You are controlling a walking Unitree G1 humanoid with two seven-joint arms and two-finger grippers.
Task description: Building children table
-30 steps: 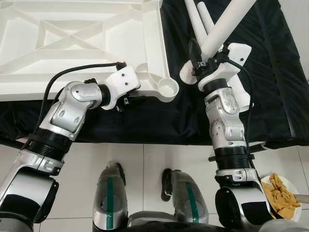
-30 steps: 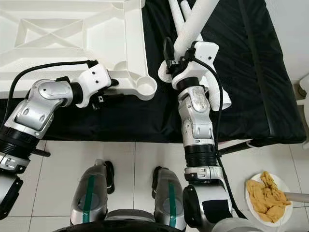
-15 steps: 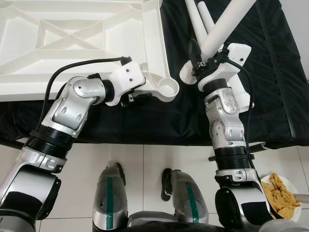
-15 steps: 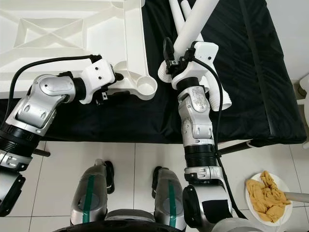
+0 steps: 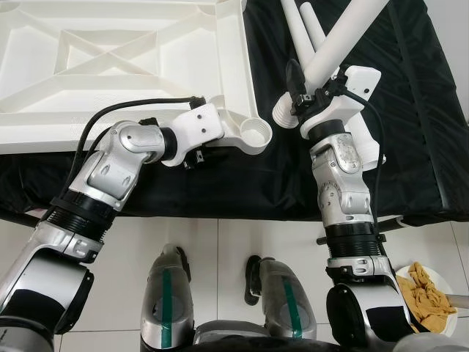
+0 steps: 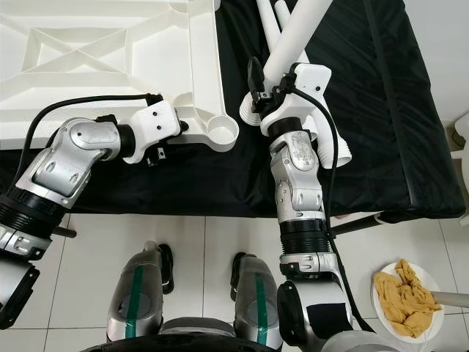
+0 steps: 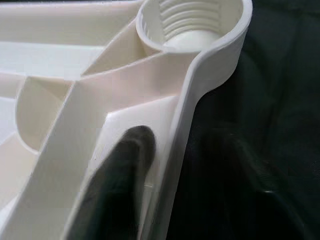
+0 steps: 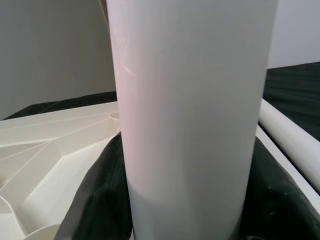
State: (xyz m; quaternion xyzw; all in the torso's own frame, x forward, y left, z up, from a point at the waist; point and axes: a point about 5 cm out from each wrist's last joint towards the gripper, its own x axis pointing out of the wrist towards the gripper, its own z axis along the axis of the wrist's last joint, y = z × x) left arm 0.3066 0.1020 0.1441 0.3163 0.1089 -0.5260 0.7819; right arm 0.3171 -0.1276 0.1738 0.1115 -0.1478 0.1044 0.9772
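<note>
Right claw (image 5: 299,94) is gripping a table leg (image 5: 344,40) beside the tabletop's (image 5: 132,66) empty corner socket (image 5: 256,133), while left claw (image 7: 165,165) is open around its rim; no leg is fitted yet.

A black cloth (image 5: 410,110) covers a low surface whose near edge hangs in soft folds above a floor of pale glossy tiles (image 5: 220,257) with thin dark grout lines. On the floor at the far right sits a white plate (image 6: 440,312) heaped with crumpled tan material (image 6: 403,297).
</note>
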